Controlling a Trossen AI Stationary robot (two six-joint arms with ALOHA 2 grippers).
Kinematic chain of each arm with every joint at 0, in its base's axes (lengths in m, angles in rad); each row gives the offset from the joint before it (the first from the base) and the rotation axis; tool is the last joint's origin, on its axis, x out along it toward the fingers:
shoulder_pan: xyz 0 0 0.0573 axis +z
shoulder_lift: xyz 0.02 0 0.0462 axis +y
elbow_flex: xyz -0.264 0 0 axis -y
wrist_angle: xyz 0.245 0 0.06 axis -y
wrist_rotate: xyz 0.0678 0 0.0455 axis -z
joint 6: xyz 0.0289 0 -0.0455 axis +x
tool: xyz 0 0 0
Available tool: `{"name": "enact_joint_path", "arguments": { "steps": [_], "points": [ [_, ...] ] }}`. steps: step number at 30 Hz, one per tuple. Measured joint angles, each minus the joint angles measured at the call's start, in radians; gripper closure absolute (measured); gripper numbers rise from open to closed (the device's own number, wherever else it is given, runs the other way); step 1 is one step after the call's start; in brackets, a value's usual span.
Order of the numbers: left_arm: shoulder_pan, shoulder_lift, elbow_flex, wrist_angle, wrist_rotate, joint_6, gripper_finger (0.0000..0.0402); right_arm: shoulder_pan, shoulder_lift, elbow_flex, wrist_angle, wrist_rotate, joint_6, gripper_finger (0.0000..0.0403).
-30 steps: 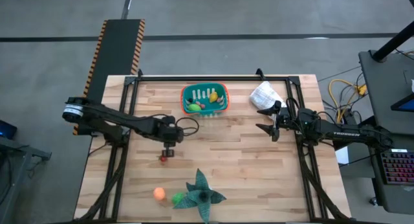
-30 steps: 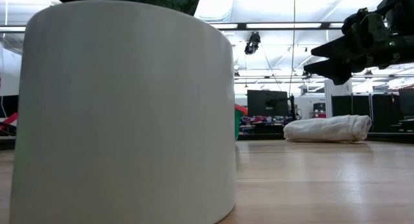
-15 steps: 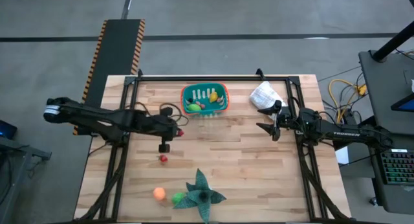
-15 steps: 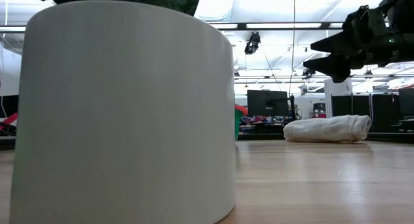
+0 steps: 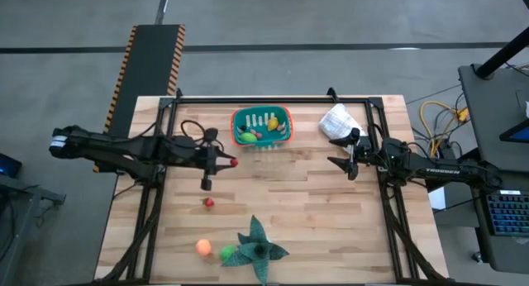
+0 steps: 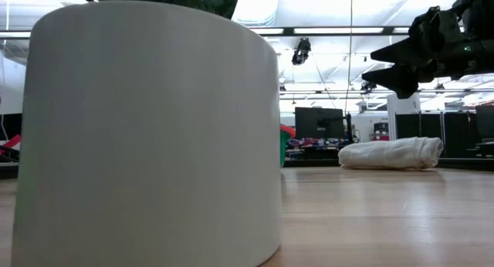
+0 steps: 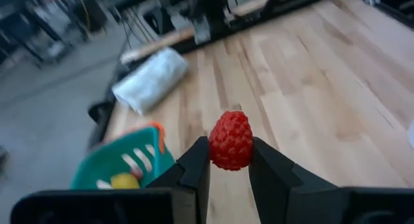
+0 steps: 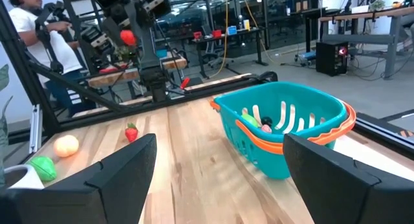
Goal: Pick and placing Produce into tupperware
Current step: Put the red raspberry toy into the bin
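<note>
My left gripper (image 5: 231,162) hangs above the table's left-centre, short of the teal tupperware (image 5: 263,126), shut on a red raspberry (image 7: 229,140). The tub, with an orange-red rim, stands by the far edge and holds yellow, green and pink produce. A small red strawberry (image 5: 209,202), an orange fruit (image 5: 202,247) and a green fruit (image 5: 226,253) rest on the wood nearer the near edge. My right gripper (image 5: 339,152) waits open to the tub's right, raised above the table (image 6: 401,66). The right wrist view shows the tub (image 8: 284,130) and the far-off raspberry (image 8: 128,37). My left gripper pinches the raspberry's lower half (image 7: 228,160) between its two fingers (image 7: 197,162), which sit on its two opposite sides. The fingers come from the table's left, about level. The raspberry is lifted clear of the table, its rounded top past the fingertips.
A folded white cloth (image 5: 337,121) lies right of the tub by the far edge. A dark green star-shaped leafy thing (image 5: 256,249) sits by the near edge beside the green fruit. A big white cylinder (image 6: 154,128) fills the low view. A person (image 8: 26,17) stands beyond the table.
My left gripper has risen from just above the strawberry, tipped from pointing down to about level, and moved toward the far edge and the tub, carrying the raspberry. The arm's shoulder end has drawn back leftward. The strawberry has stayed on the table.
</note>
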Motion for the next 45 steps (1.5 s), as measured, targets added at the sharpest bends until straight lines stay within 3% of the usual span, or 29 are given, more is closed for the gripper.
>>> {"name": "enact_joint_path", "arguments": {
  "steps": [9,20,24,29,32,40,45],
  "points": [
    [0.063,-0.031,-0.164,0.312,0.052,0.085,0.0336,0.000,0.000,0.000,0.000,0.000,0.000,0.0076],
    [0.108,-0.130,-0.276,0.366,0.133,0.029,0.0336,0.000,0.000,0.000,0.000,0.000,0.001,0.0076],
    [0.108,-0.214,-0.308,0.378,0.274,0.029,0.0336,0.000,0.000,0.000,0.000,0.001,0.001,0.0076],
    [0.108,-0.343,-0.368,0.505,0.557,0.033,0.0336,0.000,0.000,0.000,0.001,0.001,0.000,0.0076],
    [0.107,-0.414,-0.407,0.580,0.676,0.036,0.0336,0.000,0.000,0.000,0.000,0.002,0.000,0.0076],
    [0.108,-0.508,-0.530,0.751,0.820,0.067,0.0336,0.000,0.000,0.000,0.001,0.025,0.000,0.0076],
    [0.108,-0.555,-0.566,0.761,0.820,0.084,0.0336,0.000,0.000,0.000,0.001,0.026,0.000,0.0076]
  ]
}}
